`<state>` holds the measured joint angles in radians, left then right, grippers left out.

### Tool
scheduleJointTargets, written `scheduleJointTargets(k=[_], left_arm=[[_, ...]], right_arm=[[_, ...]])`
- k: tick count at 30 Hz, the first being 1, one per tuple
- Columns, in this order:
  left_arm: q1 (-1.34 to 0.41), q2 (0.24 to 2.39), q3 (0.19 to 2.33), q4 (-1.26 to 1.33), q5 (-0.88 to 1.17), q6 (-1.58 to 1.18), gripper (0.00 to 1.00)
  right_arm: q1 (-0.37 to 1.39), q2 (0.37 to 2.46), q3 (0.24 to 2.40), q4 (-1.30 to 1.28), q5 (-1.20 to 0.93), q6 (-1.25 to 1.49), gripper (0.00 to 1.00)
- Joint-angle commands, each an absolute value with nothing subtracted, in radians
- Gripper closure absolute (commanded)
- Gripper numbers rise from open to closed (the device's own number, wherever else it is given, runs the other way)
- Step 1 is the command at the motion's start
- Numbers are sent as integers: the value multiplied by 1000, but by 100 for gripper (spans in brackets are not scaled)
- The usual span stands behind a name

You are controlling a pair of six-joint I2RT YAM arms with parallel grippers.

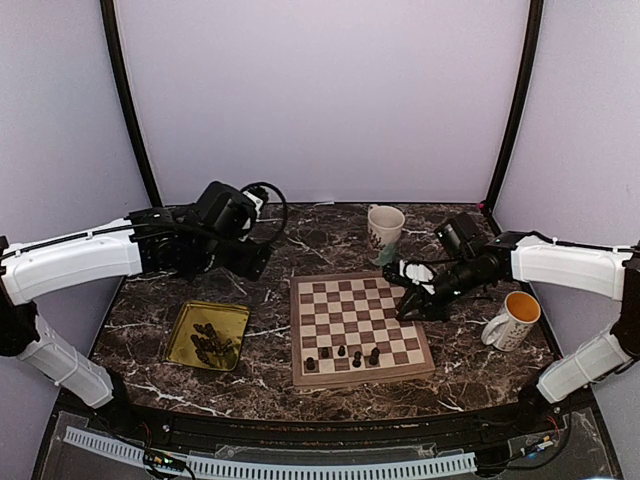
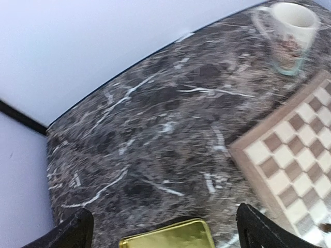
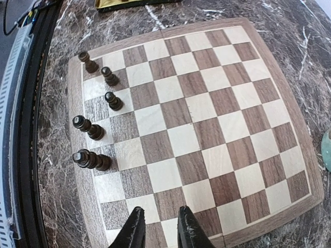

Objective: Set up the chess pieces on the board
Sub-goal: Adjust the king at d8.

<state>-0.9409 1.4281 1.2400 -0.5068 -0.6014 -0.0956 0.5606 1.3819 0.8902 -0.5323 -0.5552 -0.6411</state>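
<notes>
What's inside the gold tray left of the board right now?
A heap of dark chess pieces lies in the gold tray. They overlap, so their number and anything lying under the heap cannot be made out.

There is one wooden chessboard [image 1: 360,325] on the worktop [image 1: 270,395]. Five dark chess pieces stand on it: one [image 3: 89,62], two [image 3: 109,76], three [image 3: 114,101], four [image 3: 88,128], five [image 3: 92,159]. There is one gold tray [image 1: 180,330]. It holds a heap [image 1: 212,345] of more dark pieces, too small and too tangled to count. There are two mugs: one white mug [image 1: 385,225] with a printed pattern and one white mug with an orange inside [image 1: 513,320]. There are two white arms and two tools, the left tool [image 2: 165,230] and the right tool [image 3: 158,227], and each shows two black fingers.
</notes>
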Motion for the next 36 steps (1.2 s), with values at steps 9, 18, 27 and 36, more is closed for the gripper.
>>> scheduleJointTargets(k=[9,18,27,36], left_arm=[[-546,1182,817,-5,-410,-228,1],[-526,1237,844,-36,-511,-287,1],[-515,1281,898,-94,-444,-242,1],[-515,1326,944,-137,-380,-184,3]], right_arm=[[759,1444,835,-507,-399,-715,91],[838,1540,849,-503,-386,-714,93],[865,1586,878,-489,-376,-696,94],[874,1624,884,-486,-370,-690,95]])
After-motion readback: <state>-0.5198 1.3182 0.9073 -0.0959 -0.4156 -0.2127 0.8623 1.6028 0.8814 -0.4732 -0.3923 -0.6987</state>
